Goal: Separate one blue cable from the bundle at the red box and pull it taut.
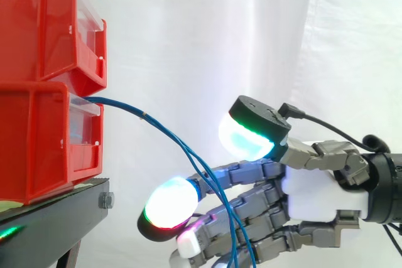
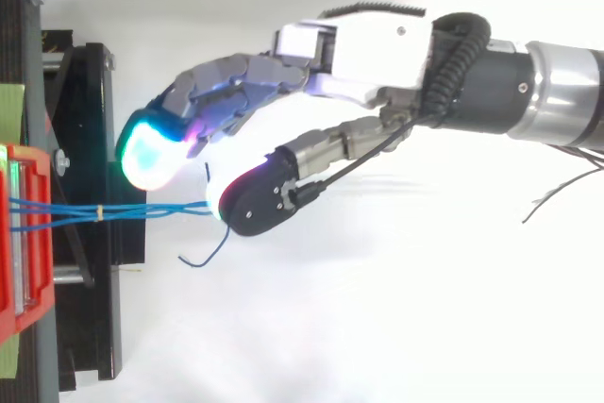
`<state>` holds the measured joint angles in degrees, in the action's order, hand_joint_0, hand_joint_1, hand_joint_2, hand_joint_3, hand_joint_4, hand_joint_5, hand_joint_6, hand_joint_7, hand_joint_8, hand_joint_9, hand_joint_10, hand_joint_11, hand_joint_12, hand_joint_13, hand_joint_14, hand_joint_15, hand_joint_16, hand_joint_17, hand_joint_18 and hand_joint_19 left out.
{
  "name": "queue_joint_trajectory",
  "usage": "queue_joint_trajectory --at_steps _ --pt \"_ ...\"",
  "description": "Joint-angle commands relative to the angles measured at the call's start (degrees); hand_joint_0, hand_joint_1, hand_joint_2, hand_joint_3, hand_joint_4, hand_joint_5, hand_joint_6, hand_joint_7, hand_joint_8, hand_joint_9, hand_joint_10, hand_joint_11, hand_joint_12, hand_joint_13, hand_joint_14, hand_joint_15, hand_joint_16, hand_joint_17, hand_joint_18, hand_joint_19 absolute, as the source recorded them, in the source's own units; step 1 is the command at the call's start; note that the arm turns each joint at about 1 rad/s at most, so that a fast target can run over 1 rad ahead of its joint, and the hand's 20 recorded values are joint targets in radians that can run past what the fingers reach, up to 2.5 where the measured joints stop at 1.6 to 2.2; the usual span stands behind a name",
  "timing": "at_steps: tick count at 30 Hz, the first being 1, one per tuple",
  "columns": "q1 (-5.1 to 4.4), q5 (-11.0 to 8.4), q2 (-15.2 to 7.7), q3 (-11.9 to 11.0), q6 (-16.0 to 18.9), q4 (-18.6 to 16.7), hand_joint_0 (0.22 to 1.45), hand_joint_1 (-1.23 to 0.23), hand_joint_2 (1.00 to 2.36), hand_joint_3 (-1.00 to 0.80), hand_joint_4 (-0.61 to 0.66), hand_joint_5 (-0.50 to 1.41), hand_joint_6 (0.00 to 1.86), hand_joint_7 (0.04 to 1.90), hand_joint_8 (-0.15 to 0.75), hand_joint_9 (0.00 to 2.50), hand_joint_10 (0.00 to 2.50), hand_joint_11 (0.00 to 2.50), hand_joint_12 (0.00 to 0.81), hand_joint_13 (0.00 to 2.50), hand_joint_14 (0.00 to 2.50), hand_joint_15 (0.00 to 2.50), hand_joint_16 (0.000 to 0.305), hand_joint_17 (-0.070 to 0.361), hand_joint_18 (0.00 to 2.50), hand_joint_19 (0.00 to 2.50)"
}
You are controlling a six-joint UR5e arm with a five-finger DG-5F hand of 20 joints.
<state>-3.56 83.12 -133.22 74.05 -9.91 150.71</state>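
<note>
1. Well, the hand point(image 1: 320, 196) is unclenched: fingers reach loosely toward the red box point(image 1: 50, 136), thumb clear above them, nothing pinched; the blue cables point(image 2: 142, 209) sag from the box across the fingers
2. Best, I judge, to slip one fingertip between strands beyond the small tie point(image 2: 99, 211), then pinch a single strand before drawing away
3. Top view shows strands side by side and a loose end point(image 2: 203, 257); side view shows their droop and the thumb's gap

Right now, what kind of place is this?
Probably a robot test lab, not a home: a white curtain hangs behind, red bins sit on a black stand, and a robot hand reaches at blue cables.
</note>
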Motion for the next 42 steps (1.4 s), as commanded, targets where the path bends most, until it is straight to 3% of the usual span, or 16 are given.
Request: queue_joint_trajectory --at_steps 1,12,18,23,26,42 --pt "0.05 1.08 -0.5 -2.2 0.2 1.4 0.56 -0.58 1.00 -0.50 0.26 -0.21 0.50 0.92 0.280 0.50 0.01 0.44 0.380 0.37 0.01 0.24 0.054 0.123 0.44 0.58" --pt "0.05 0.73 -0.6 -3.0 2.0 3.8 0.56 -0.60 1.00 -0.50 0.28 -0.20 0.50 0.98 0.283 0.51 0.01 0.47 0.380 0.38 0.01 0.25 0.055 0.124 0.45 0.59" --pt "-0.74 0.64 -0.6 -3.0 3.1 2.3 0.56 -0.60 1.00 -0.50 0.28 -0.19 0.50 0.99 0.282 0.52 0.01 0.47 0.377 0.38 0.01 0.24 0.055 0.124 0.45 0.59" --pt "-0.92 0.64 -3.1 -3.0 4.3 -1.5 0.61 -0.63 1.00 -0.50 0.24 -0.18 0.50 1.12 0.278 0.54 0.02 0.47 0.372 0.41 0.01 0.25 0.053 0.120 0.47 0.59" --pt "-0.92 0.64 -3.1 -3.0 4.6 -2.3 0.62 -0.65 1.00 -0.50 0.22 -0.16 0.50 1.22 0.278 0.55 0.02 0.48 0.370 0.42 0.01 0.24 0.053 0.119 0.49 0.59" --pt "-0.92 1.34 -3.2 -3.0 5.4 -2.8 0.58 -0.62 1.00 -0.50 0.23 -0.15 0.51 1.27 0.289 0.60 0.01 0.49 0.372 0.47 0.01 0.28 0.053 0.120 0.53 0.62"
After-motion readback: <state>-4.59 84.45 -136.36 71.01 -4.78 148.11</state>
